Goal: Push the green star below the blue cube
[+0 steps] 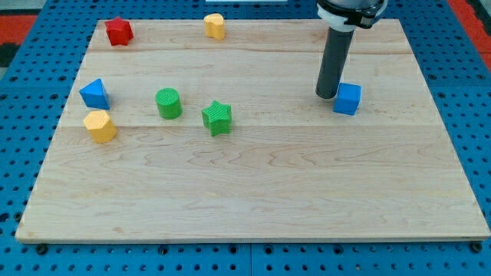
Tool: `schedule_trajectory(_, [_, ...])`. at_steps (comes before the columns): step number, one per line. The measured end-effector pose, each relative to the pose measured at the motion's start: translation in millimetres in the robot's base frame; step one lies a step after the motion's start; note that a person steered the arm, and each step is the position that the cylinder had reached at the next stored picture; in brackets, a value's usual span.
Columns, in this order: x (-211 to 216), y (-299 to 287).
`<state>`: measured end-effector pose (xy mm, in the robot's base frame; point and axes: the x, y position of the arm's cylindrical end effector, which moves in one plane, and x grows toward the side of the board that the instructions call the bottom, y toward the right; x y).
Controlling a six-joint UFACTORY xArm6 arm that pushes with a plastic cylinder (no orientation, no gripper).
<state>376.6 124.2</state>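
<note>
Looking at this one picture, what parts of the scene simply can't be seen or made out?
- Arm above the rod: cut off by the view's top edge.
- Whether my tip touches the blue cube: they sit too close together to tell.
- The back faces of the green star and the other blocks: they face away from the one camera.
</note>
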Motion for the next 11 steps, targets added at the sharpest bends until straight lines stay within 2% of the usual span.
schedule_trajectory(1, [-8,-14])
schedule_trajectory(3, [-70,-106])
schedule_trajectory(11, [-85,-119])
